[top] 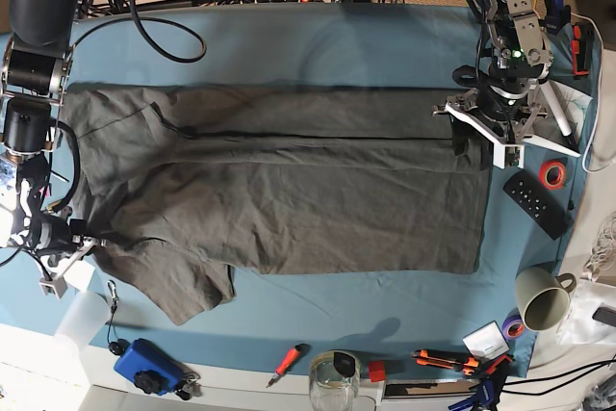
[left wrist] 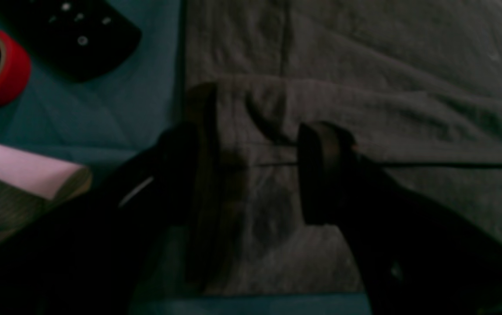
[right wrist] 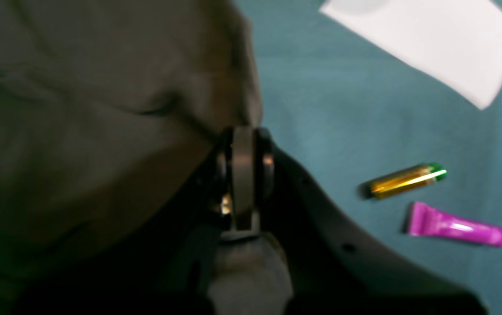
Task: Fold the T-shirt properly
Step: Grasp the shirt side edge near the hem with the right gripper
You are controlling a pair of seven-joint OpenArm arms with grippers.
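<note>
Blue tablecloth [top: 289,45] covers the bench, and the T-shirt [top: 289,199] lies spread across it, its far long edge already turned over. Judged stage: an early lengthwise fold, both arms stationed at opposite ends of the shirt. The left gripper [left wrist: 251,170] hovers over the hem corner with jaws parted, cloth lying between its fingers [left wrist: 316,175] but not pinched. The right gripper [right wrist: 244,175] has its jaws closed on a bunched edge of cloth near the sleeve. The next move probably calls for the right jaws to open and let go of the cloth while the left gripper stays still.
</note>
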